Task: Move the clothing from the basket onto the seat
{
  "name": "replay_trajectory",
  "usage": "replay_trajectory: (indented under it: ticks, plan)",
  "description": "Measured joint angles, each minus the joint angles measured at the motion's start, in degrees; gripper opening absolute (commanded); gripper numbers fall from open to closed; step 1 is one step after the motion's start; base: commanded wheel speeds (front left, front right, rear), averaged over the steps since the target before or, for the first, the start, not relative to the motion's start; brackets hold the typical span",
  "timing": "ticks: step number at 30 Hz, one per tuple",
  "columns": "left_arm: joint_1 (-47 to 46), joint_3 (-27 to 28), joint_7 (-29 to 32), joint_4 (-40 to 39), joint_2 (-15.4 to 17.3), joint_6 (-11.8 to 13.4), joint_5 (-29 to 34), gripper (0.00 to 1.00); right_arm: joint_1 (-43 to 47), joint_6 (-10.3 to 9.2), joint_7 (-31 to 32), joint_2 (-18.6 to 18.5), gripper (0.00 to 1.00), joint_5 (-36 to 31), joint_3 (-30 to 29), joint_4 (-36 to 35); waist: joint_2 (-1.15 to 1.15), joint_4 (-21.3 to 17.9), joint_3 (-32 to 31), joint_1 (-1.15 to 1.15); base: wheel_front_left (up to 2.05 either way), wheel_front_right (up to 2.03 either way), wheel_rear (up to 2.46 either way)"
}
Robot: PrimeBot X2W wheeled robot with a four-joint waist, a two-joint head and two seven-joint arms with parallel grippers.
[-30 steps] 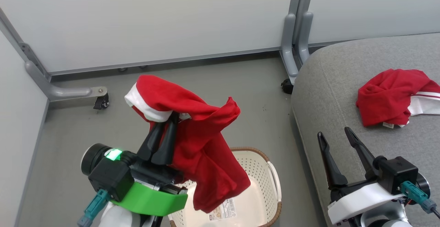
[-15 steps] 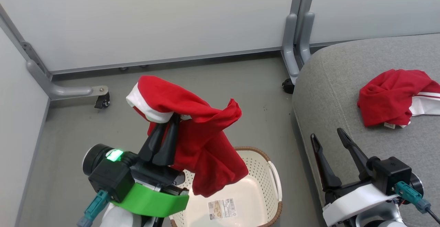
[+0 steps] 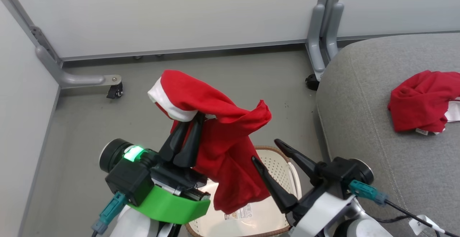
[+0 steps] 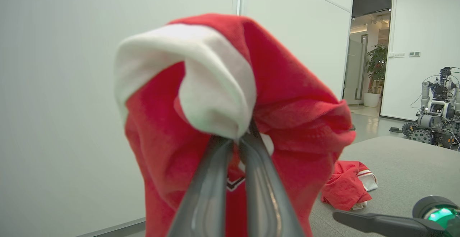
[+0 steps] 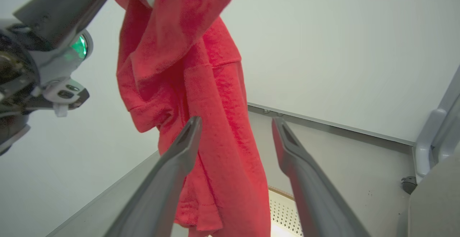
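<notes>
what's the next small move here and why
Probably ease the open right gripper forward and close it on the hanging garment. The left gripper is shut on its top, the cloth dangles above the basket ahead of the right jaws, and a second grip should steady it before swinging to the seat.

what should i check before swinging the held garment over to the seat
1. left gripper shut on garment: ok
2. garment hem clear of basket: cannot tell, it hangs over the opening
3. right gripper open, holding nothing: ok
4. bare seat free beside other garment: ok
5. basket otherwise empty: cannot tell, partly hidden
</notes>
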Motion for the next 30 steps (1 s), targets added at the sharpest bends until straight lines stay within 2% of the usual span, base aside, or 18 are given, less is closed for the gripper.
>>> replay_trajectory:
  ticks: [7,13,14,15,16,17,30]
  plan:
    - [-1.77,-2.49,0.00,0.44,-0.29,-0.08,-0.26,0.00,-9.64,0.01,-2.29,-2.12,1.00,4.00,9.22,5.55,0.00,2.38,1.38,0.00,0.00,0.00,0.00]
    - [-2.97,-3.79,0.00,0.52,-0.30,-0.23,-0.51,0.00,-16.74,0.00,-4.86,-1.72,1.00,6.31,14.14,11.34,0.00,3.83,2.64,0.00,0.00,0.00,0.00]
    - [-2.98,-3.86,0.00,0.58,-0.30,-0.23,-0.53,0.00,-17.68,0.00,-5.78,-1.36,0.77,6.78,14.46,12.38,0.00,4.00,2.79,0.00,0.00,0.00,0.00]
    - [-2.98,-3.92,0.00,0.64,-0.30,-0.23,-0.54,0.00,-18.44,0.00,-6.19,-1.09,0.47,7.03,14.83,13.16,0.00,4.11,2.89,0.00,0.00,0.00,0.00]
    - [-2.99,-3.99,0.00,0.64,-0.31,-0.23,-0.64,0.00,-19.45,0.00,-6.49,-0.81,0.36,7.30,15.56,14.22,0.00,4.22,3.01,0.00,0.00,0.00,0.00]
    - [-2.99,-4.02,0.00,0.66,-0.31,-0.23,-0.70,0.00,-20.20,0.00,-7.01,-0.49,0.00,7.72,16.00,15.14,0.00,4.31,3.08,0.00,0.00,0.00,0.00]
    - [-3.10,-4.27,0.00,0.75,-0.30,-0.32,-1.11,0.00,-25.53,0.00,-11.05,-0.21,0.00,11.57,19.57,21.52,0.00,4.44,3.29,0.00,0.00,0.00,0.00]
